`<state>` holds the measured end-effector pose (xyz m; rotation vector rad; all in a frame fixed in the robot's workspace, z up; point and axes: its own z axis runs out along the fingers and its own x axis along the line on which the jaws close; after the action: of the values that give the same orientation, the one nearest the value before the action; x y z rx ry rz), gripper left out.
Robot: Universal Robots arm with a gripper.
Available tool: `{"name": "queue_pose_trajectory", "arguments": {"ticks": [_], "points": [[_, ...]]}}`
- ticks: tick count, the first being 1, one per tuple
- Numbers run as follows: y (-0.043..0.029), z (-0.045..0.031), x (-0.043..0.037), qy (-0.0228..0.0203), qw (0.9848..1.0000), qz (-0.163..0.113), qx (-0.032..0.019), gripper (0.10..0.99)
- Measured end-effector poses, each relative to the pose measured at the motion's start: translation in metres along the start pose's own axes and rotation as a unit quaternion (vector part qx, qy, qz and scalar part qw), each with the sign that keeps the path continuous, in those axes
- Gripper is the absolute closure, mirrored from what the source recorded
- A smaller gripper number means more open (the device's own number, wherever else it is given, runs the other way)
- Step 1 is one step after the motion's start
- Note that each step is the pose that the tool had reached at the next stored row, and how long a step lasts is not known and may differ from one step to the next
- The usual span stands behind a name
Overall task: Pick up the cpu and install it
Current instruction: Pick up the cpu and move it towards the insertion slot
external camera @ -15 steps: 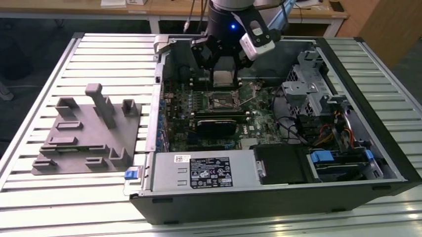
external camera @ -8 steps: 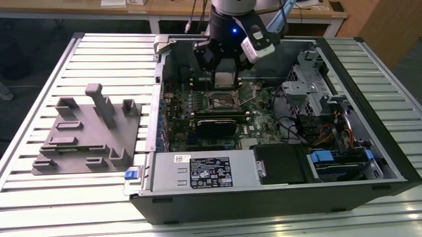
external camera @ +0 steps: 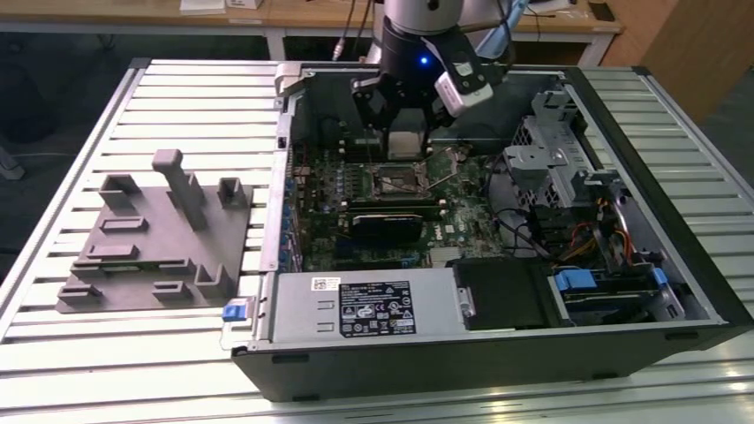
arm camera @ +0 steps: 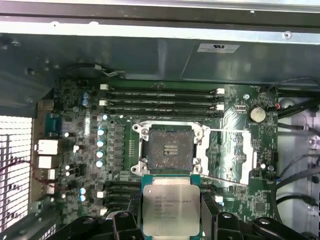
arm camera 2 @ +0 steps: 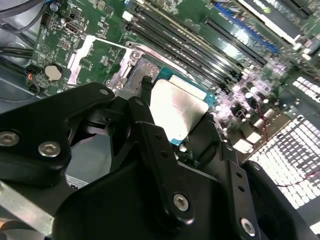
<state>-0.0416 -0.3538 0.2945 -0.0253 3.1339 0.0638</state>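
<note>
The cpu (arm camera: 170, 207) is a flat square chip with a silver metal top on a green edge, and my gripper (arm camera: 171, 216) is shut on it from two sides. It hangs just above the motherboard, beside the bare dark socket (arm camera: 171, 147), whose metal lid (arm camera: 231, 150) is swung open. In the second wrist view the cpu (arm camera 2: 177, 107) sits tilted between the black fingers (arm camera 2: 150, 125), over the socket frame (arm camera 2: 137, 62). In the exterior view the gripper (external camera: 405, 134) holds the cpu (external camera: 404, 141) inside the open computer case, a little behind the socket (external camera: 397, 179).
The case walls (external camera: 282, 177) enclose the board. A black block (external camera: 383, 225) lies in front of the socket, then the power supply (external camera: 365, 305). A drive cage (external camera: 566, 168) and cables stand toward the exterior view's right. A grey plastic fixture (external camera: 154, 234) rests on the slatted table.
</note>
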Motion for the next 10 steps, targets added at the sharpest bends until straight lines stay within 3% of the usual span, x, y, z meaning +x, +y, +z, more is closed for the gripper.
{"name": "queue_pose_trajectory", "arguments": {"ticks": [10], "points": [[0.0074,0.0146,-0.0056,0.0012,1.0000,0.000,0.0000,0.541]]}}
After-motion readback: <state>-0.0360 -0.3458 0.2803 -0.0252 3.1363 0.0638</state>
